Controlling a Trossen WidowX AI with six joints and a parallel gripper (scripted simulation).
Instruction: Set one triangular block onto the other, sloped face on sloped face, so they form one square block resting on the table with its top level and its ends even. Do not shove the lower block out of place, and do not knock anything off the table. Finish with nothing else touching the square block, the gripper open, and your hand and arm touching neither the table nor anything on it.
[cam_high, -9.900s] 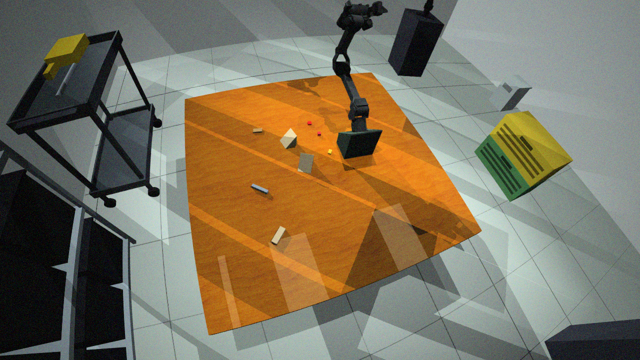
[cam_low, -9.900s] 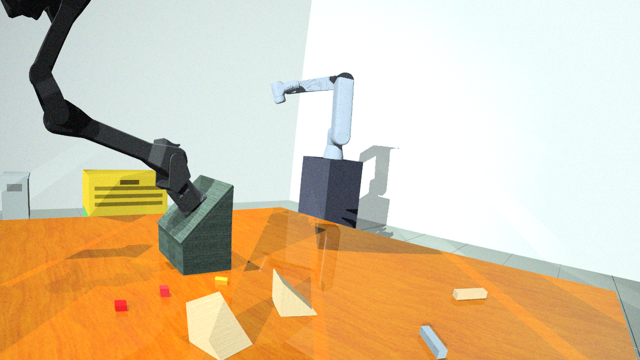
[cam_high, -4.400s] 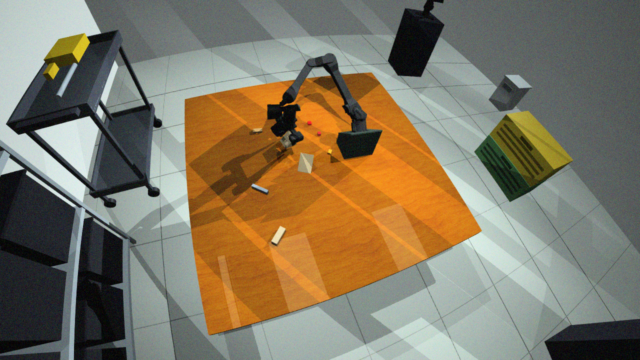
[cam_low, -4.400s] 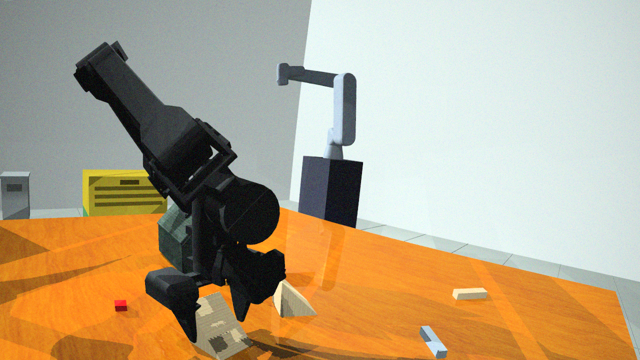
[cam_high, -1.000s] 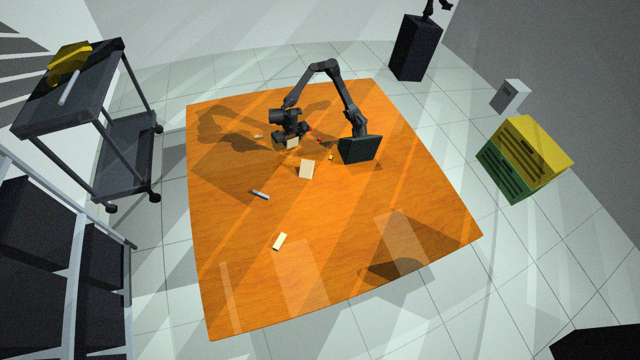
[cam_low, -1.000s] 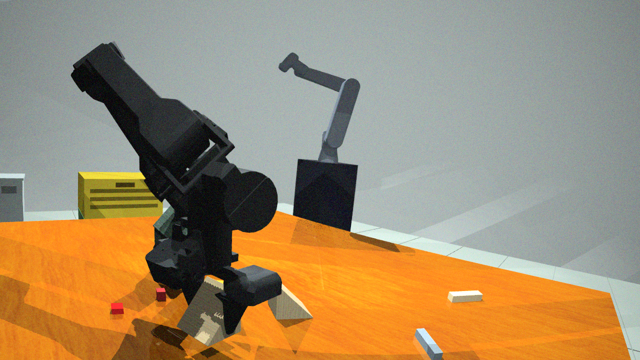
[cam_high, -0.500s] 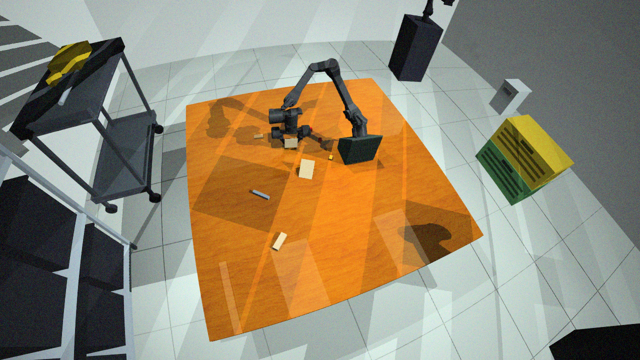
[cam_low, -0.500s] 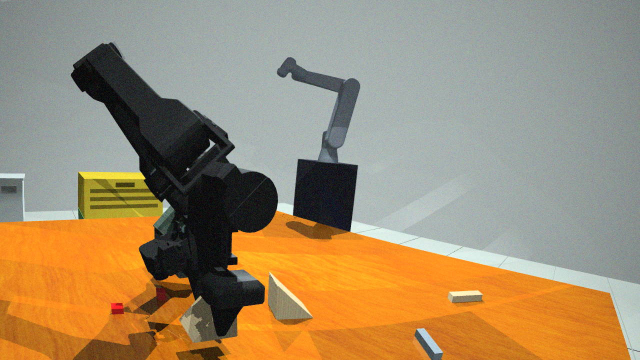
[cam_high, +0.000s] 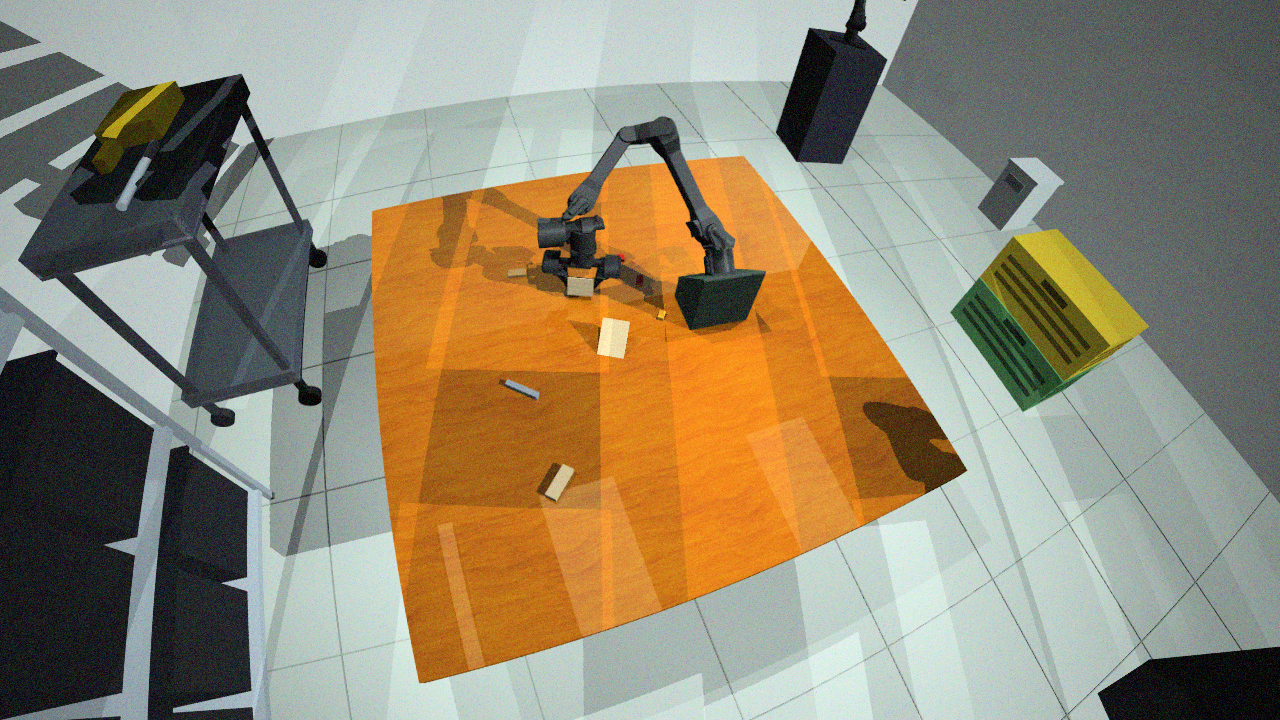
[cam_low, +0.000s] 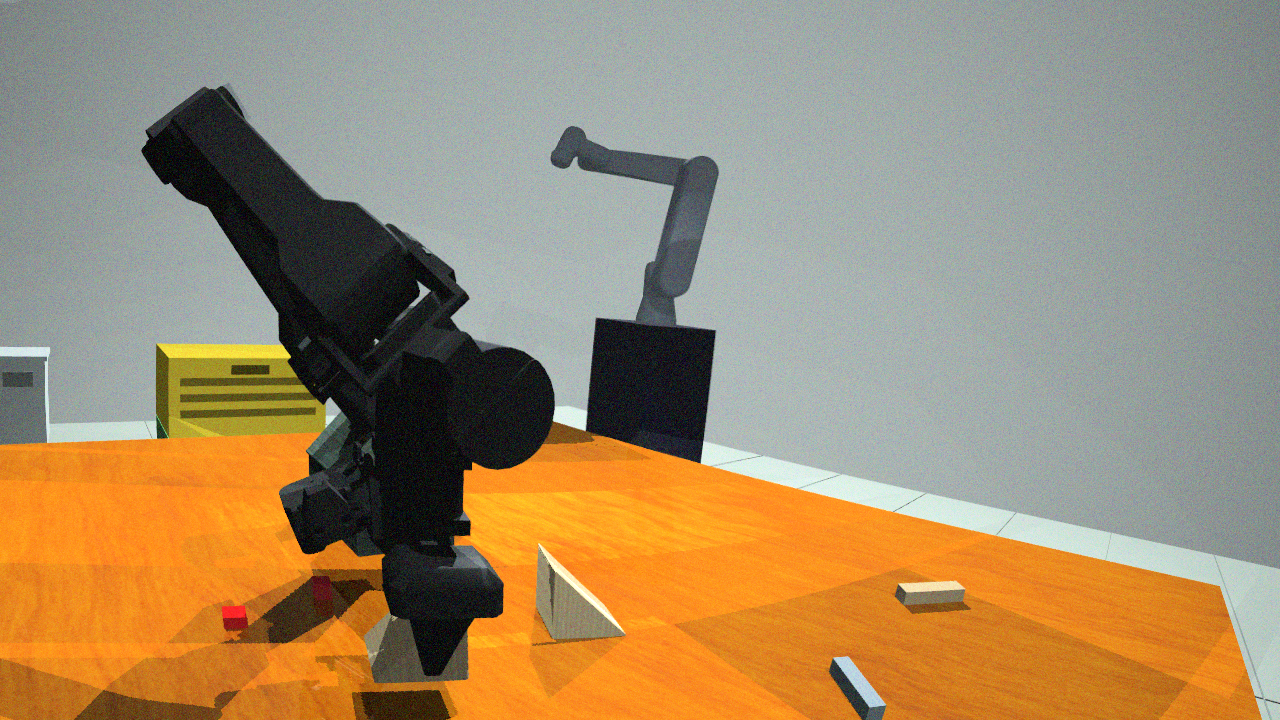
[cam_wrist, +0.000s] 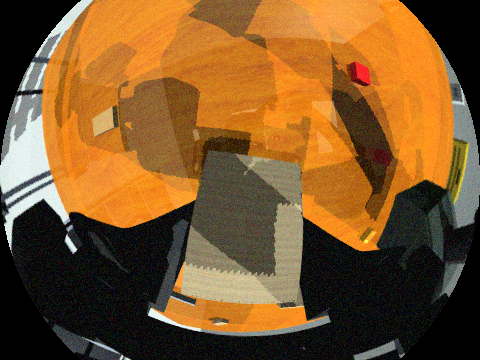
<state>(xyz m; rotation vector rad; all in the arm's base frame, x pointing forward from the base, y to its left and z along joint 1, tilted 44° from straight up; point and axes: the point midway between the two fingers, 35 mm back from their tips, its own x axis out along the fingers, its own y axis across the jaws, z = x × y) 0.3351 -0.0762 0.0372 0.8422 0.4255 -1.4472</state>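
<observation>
Two pale wooden triangular blocks are in play: one (cam_low: 402, 649) is clamped between the dark fingers (cam_low: 438, 658) just above the orange wooden surface (cam_high: 716, 465), toward its far edge. The second pale wedge (cam_low: 572, 600) rests nearby, sloped face up, apart from the first. A small red cube (cam_low: 234, 616) sits close by.

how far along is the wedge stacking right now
Done: the gripper is shut on one triangular block, held just above the table. In hand: carrying it; the other triangular block sits apart, sloped face up, untouched. Left: mate the slopes into a level, even-ended square, release, and lift the arm away.
</observation>
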